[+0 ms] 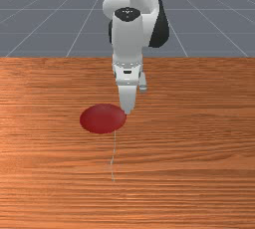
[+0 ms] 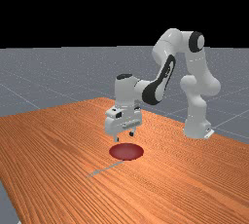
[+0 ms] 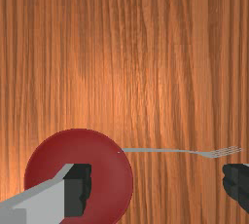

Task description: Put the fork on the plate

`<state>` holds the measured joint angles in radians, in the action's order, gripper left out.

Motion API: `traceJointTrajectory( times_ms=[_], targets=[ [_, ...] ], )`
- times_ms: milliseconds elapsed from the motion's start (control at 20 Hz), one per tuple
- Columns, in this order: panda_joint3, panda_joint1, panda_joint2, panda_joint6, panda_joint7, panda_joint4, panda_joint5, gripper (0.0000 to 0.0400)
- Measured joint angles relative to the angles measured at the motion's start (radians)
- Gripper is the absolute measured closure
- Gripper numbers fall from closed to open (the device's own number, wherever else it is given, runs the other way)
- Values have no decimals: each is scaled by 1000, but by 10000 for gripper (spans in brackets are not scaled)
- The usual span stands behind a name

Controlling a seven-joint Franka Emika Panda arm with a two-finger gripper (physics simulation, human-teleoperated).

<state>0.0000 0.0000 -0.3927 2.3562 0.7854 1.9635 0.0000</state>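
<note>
My gripper [image 2: 124,137] hangs above the table by the red plate [image 2: 126,152], open and holding nothing. In the front view the gripper [image 1: 127,111] is at the plate's [image 1: 102,119] right edge. The wrist view has the gripper [image 3: 156,184] with its fingers wide apart, one over the plate [image 3: 109,184], the other over bare wood. A thin grey fork [image 3: 185,152] lies on the table; its handle end meets the plate's rim and its tines point away. The fork [image 1: 112,162] stretches from the plate toward the front view's bottom; in the far view the fork [image 2: 99,171] lies lower left of the plate.
Orange-brown wood of the table [image 1: 199,138] surrounds the plate and fork. The arm's base stands at the far view's right, on the table. The table's edge runs down the far view's left side.
</note>
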Motion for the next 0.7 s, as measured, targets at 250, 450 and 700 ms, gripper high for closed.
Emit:
traceJointTrajectory(
  times_ms=[250,450,700],
  targets=[
    [-7,4,1,-8,-41,-1,8,21],
    [-128,74,45,-140,-733,31,62,347],
    [-199,108,16,-251,-1294,-21,181,396]
  ],
)
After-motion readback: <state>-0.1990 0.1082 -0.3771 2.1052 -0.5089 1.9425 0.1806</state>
